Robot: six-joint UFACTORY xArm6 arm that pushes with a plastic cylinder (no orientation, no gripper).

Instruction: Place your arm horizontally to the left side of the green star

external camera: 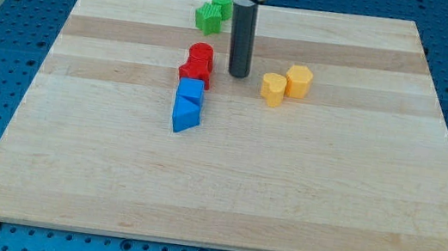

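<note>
Two green blocks sit together near the view's top edge of the board: one (207, 20) in front and one (221, 4) just behind it, partly hidden by the arm's head. The front one is the star. My tip (237, 75) rests on the board below and to the right of the green pair, well apart from it. It stands just right of a red cylinder (201, 54), with a small gap between them.
A second red block (194, 74) touches the red cylinder from below. A blue cube (191, 91) and a blue wedge-like block (185, 117) continue that column downward. Two yellow blocks (273, 89) (299, 81) stand right of my tip. The wooden board (327, 200) lies on a blue pegboard.
</note>
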